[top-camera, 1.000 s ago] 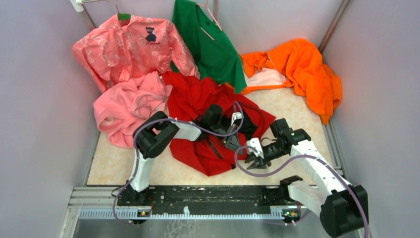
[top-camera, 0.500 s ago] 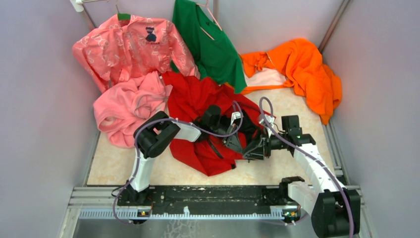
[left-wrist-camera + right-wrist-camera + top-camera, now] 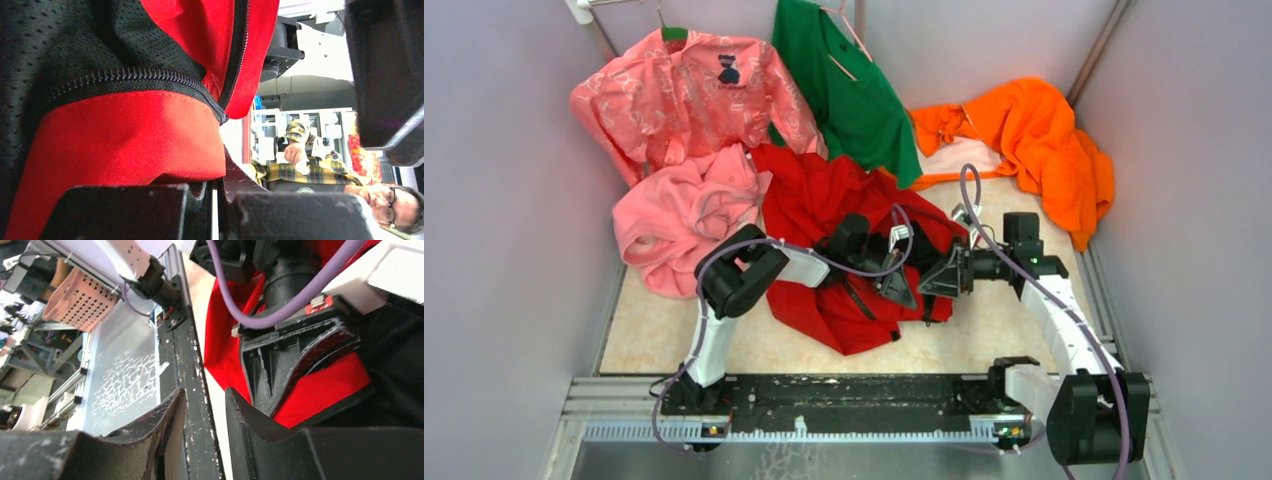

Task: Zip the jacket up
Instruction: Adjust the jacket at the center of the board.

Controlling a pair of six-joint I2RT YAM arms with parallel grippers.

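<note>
The red jacket lies crumpled mid-table, dark lining showing. My left gripper is at its right part, shut on a red edge. In the left wrist view the jaws stand almost closed with red cloth caught at them. Dark zipper teeth run along the black mesh lining above. My right gripper points left, just right of the left gripper, at the jacket's right edge. In the right wrist view it is open with nothing between its fingers. The left gripper's finger and red cloth lie just beyond.
A plain pink fleece lies left of the jacket. A pink patterned shirt and a green garment hang at the back. An orange garment is heaped at the back right. The black rail runs along the near edge.
My right arm has risen and moved slightly back at the jacket's right edge, beside the left gripper. The left gripper has not moved.
</note>
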